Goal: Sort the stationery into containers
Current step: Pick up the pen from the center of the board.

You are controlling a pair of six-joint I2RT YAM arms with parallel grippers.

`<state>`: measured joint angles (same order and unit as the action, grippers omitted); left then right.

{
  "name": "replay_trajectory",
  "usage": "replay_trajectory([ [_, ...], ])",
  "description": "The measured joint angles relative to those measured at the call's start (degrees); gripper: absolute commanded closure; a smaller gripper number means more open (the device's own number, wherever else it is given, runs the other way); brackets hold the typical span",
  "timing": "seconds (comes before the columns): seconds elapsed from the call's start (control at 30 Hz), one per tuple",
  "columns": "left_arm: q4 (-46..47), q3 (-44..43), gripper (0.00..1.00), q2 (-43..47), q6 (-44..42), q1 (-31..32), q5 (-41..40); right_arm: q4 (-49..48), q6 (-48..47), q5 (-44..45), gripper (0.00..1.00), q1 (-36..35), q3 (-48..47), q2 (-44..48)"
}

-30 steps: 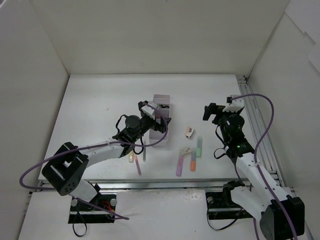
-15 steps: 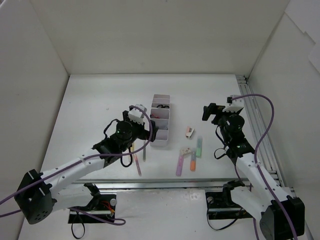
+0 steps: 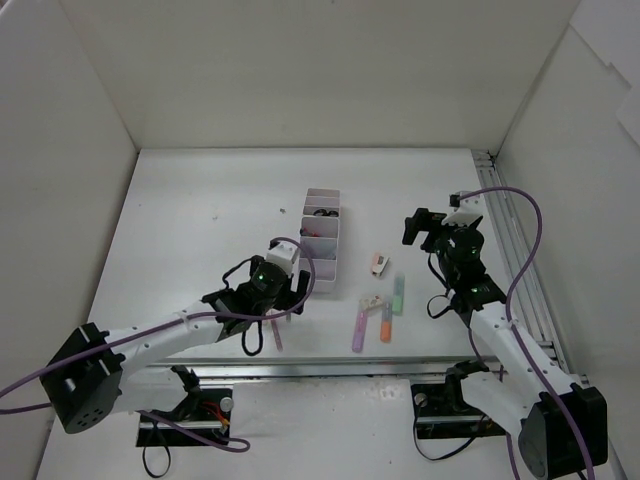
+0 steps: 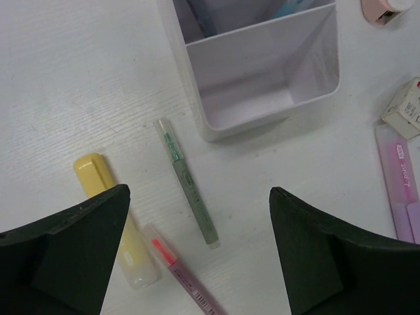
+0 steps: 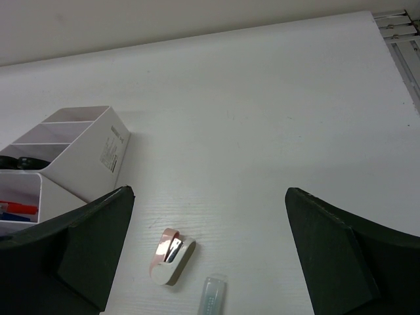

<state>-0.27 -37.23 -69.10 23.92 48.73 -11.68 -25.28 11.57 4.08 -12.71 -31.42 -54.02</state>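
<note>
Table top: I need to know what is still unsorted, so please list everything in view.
organiser tray: one, white, table centre; nearest compartment empty, some farther ones hold items.
yellow highlighter: one, yellow, left of the tray's near end.
grey-green pen: one, beside the yellow highlighter.
pink pen: one, beside the yellow highlighter.
purple highlighter, orange highlighter, green highlighter: one each, right of the tray.
small stapler, eraser: one each, white-pink and whitish, right of the tray.
left tool: open, above the pens.
right tool: open, over the table's right side.
</note>
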Motion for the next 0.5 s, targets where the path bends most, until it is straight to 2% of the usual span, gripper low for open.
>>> replay_trajectory([
  [0.17,0.09,1.46,0.29,-1.62,1.29,0.00,0.02,0.09,0.04,0.00,0.02,0.00,-0.55,-1.16],
  [0.3,0.07,1.29,0.39,-7.17,2.38,0.00,-0.31,0.22,0.02,0.02,0.02,0.00,-0.63,-1.38],
  [0.47,-1.05,0.83,0.45,-12.39,4.07,0.00,-1.46,0.22,0.00,0.07,0.02,0.00,-0.63,-1.38],
  [0.5,-1.03,0.83,0.51,-12.92,4.42,0.00,-1.84,0.22,0.00,0.07,0.02,0.00,-0.63,-1.38],
])
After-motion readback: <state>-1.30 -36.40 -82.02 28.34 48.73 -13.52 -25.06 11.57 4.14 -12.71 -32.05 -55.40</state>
